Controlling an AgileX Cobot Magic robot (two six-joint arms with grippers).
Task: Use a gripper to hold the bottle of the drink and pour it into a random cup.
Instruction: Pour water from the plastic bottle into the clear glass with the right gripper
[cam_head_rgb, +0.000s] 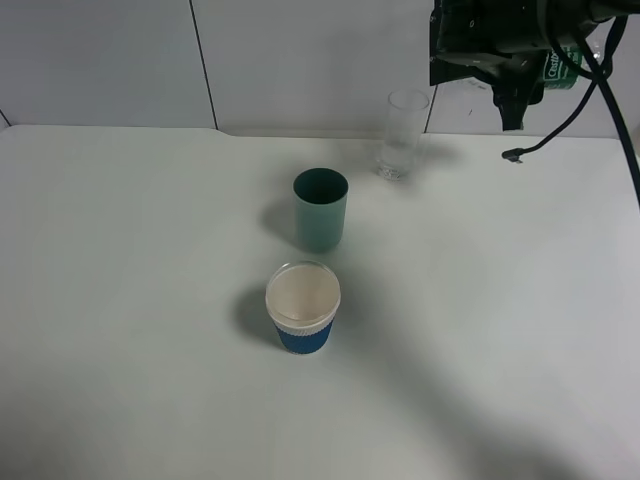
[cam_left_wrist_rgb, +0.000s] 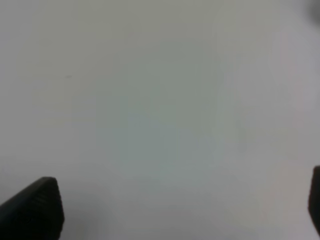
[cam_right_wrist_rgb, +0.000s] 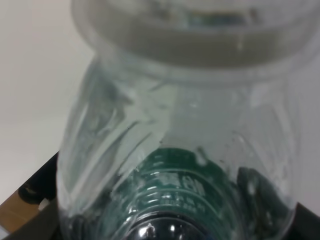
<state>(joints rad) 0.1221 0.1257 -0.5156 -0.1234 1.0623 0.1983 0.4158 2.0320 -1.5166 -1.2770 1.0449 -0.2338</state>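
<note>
The flat white table (cam_head_rgb: 150, 300) has lots of open room: its left side and its front are wide and bare. Its back edge runs along the pale wall (cam_head_rgb: 300, 60). Three cups stand near the middle, far from the side edges. The round teal-green cup (cam_head_rgb: 320, 208) is in the middle. The blue paper cup with a white rim (cam_head_rgb: 303, 308) stands just in front of it. The tall clear drinking glass with straight sides (cam_head_rgb: 403, 135) stands behind and to the right, close to the back edge.

The black right pincer (cam_head_rgb: 520, 75) hangs high up at the back right corner. It is to the right of the glass and not touching it. It is clenched on the small clear plastic water bottle with a dark green label (cam_head_rgb: 562, 70), so the bottle is up in the air, off the table. Black cables (cam_head_rgb: 618, 128) hang down beside it.

Up close, the bottle (cam_right_wrist_rgb: 175, 150) fills almost the whole right wrist view. It is shiny, see-through plastic with long ribs, and there is white print on the green. I cannot tell how far it leans.

The left pincer (cam_left_wrist_rgb: 175, 215) is released — its black fingertips (cam_left_wrist_rgb: 35, 210) sit far apart with only smooth white table showing between them.
</note>
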